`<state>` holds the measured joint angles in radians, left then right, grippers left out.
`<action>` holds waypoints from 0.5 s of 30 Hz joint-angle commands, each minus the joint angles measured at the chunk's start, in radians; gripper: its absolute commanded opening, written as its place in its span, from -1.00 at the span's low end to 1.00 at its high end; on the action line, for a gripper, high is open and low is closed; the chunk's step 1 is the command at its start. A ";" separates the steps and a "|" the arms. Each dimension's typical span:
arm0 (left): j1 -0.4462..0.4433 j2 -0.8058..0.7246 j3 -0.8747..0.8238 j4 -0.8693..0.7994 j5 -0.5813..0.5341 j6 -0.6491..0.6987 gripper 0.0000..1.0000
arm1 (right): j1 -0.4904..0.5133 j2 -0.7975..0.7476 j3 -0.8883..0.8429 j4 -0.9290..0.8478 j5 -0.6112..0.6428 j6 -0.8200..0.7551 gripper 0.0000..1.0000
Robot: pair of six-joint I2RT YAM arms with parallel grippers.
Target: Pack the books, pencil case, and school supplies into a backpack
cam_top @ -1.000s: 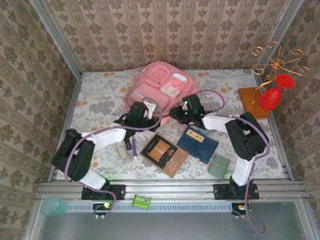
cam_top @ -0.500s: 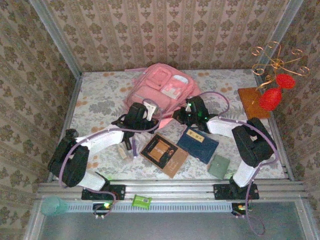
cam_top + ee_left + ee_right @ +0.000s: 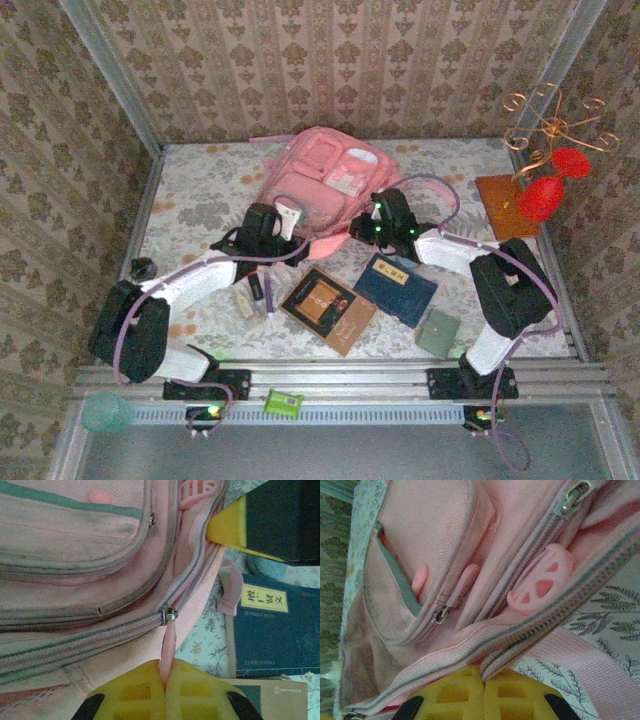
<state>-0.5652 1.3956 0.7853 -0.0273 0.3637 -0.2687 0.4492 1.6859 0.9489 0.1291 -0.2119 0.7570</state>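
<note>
I had left claw clenched on pink zipper pull, zip track running lower left to upper right | right claw pinching backpack seam, upper centre | books lower centre, navy book nearer right arm | its pale label carried characters I couldn't read
</note>
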 commanded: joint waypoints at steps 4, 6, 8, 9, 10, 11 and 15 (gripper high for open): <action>0.090 -0.089 -0.007 -0.171 -0.029 -0.007 -1.00 | -0.095 -0.012 0.049 -0.129 0.246 -0.138 -1.00; 0.103 -0.104 -0.017 -0.198 -0.043 -0.001 -1.00 | -0.125 -0.008 0.059 -0.135 0.201 -0.145 -1.00; 0.134 -0.122 -0.042 -0.210 -0.056 -0.005 -1.00 | -0.162 -0.009 0.065 -0.138 0.148 -0.141 -1.00; 0.142 -0.136 -0.058 -0.214 -0.066 -0.007 -1.00 | -0.179 -0.012 0.064 -0.133 0.129 -0.138 -1.00; 0.147 -0.148 -0.070 -0.217 -0.075 -0.008 -1.00 | -0.189 -0.015 0.064 -0.129 0.116 -0.133 -1.00; 0.151 -0.158 -0.083 -0.211 -0.073 -0.014 -1.00 | -0.195 -0.016 0.065 -0.120 0.100 -0.125 -1.00; 0.116 -0.158 -0.092 -0.104 -0.029 -0.056 -1.00 | -0.167 0.015 0.072 -0.041 -0.009 -0.074 -1.00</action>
<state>-0.4255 1.2434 0.6952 -0.1768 0.3176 -0.2890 0.2390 1.6882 0.9951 0.0090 -0.1505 0.6613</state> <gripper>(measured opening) 0.058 0.054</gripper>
